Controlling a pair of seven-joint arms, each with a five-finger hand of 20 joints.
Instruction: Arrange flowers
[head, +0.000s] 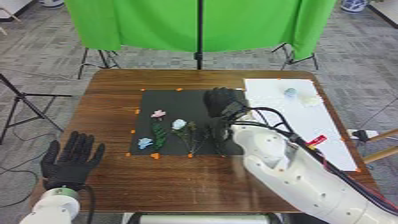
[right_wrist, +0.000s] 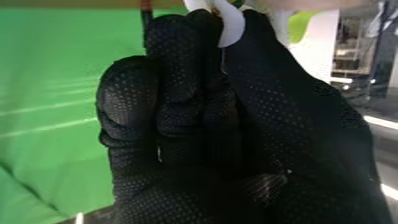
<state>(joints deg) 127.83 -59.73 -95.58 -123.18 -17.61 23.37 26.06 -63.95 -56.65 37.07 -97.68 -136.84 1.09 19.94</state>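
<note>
Pinches a white, curved, petal-like piece (right_wrist: 233, 26) between thumb and fingertips of the right hand (head: 219, 102), at the far right part of a flat, black, rectangular mat (head: 182, 97) on the brown wooden table (head: 178, 187). Has the fingers of that hand pressed close together. To the left of the right hand and slightly nearer the robot, on the mat, a small pink flower (head: 158, 114); nearer still, between the pink one and the hand from side to side, a small white flower (head: 179, 124). Farther left and nearer, a light blue flower (head: 144, 143), just beside a leafy green spray (head: 159, 135). On the hand's near side, to its left, thin stems with fine sprigs (head: 193, 142), too small to make out well. To the right of the right hand, on a large white sheet (head: 320, 127), a pale blue-green flower (head: 290, 92) near a pale cream flower (head: 311, 100). Well apart from the right hand, to its left and nearer, beside the mat, spreads the left hand (head: 66, 164) with fingers straight.
</note>
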